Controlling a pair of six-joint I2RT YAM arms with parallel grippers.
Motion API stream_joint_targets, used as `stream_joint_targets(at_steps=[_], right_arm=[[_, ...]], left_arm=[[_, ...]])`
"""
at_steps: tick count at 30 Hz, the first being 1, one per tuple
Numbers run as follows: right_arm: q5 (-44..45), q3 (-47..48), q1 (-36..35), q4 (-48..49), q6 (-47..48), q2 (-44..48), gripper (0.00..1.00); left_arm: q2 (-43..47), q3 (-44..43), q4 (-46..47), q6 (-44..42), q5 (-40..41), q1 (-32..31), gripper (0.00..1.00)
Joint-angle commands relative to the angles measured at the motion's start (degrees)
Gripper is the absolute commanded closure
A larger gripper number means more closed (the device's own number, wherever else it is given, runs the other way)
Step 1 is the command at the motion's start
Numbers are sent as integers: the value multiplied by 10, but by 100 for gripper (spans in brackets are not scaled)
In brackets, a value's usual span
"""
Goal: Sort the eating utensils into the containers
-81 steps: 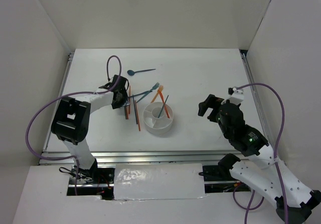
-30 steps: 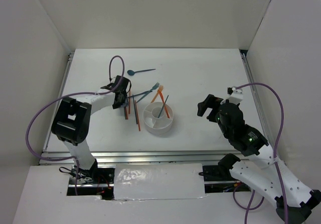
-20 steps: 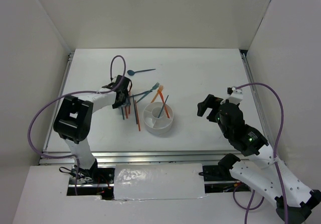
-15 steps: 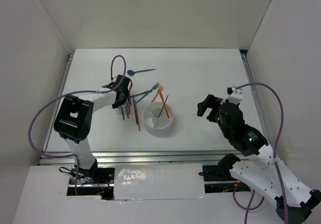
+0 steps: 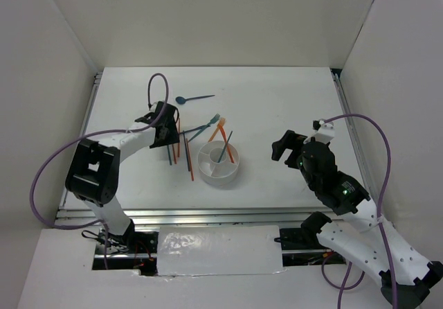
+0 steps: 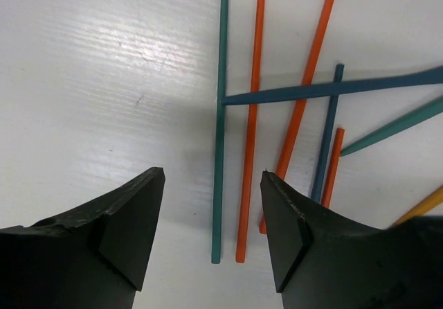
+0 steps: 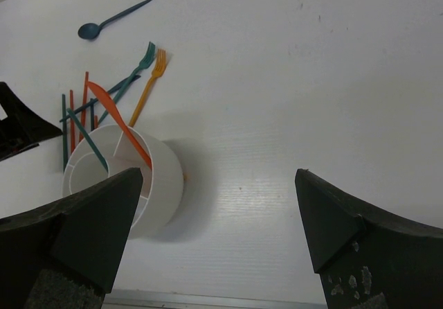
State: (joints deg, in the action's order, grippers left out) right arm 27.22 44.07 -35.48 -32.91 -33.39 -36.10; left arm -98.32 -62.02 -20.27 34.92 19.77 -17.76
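White table (image 5: 277, 94) bearing a round white holder (image 5: 220, 179); chopsticks (image 5: 189, 162) lie just left of it, forks (image 5: 208, 125) just behind it, a blue spoon (image 5: 181, 100) farther back.

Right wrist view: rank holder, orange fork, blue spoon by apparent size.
1. white holder, clearly largest.
2. orange fork and blue spoon: about the same length here. The spoon lies farther from the camera, so I won't rank them.
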Motion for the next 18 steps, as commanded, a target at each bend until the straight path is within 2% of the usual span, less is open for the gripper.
stream_joint_targets(at_steps=[1, 18], right_arm=[[-1, 14, -4, 25, 3, 1, 0], [5, 8, -5, 20, -1, 4, 0]], left_arm=[[27, -1, 1, 1, 4, 15, 29], [-57, 1, 7, 18, -13, 27, 41]])
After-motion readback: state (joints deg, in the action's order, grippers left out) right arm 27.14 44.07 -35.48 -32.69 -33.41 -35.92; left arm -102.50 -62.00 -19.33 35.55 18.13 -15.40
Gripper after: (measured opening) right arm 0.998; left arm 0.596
